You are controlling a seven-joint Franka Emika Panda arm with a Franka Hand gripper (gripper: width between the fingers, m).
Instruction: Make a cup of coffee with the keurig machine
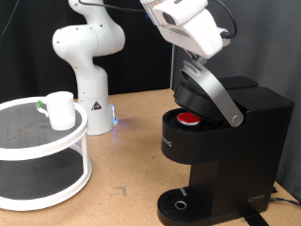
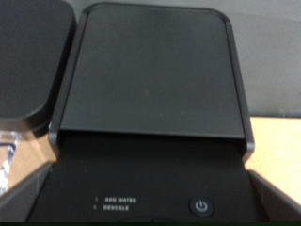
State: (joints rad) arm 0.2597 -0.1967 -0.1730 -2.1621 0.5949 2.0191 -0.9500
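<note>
Keurig machine [image 2: 150, 113] panel lettering "ADD WATER" and "DESCALE" beside power button [image 2: 199, 204]

The robot arm [image 1: 89, 52] is glossy white with rounded, bulbous joints on a cone-shaped base that glows blue at its foot. Its hand [image 1: 193, 26] is a blocky white housing with black cables trailing behind.

Exterior camera off to one side above table height, taking in the keurig machine [image 1: 221, 141], wrist camera looking steeply down, very close on its lid [image 2: 150, 80], both sharing that machine
</note>
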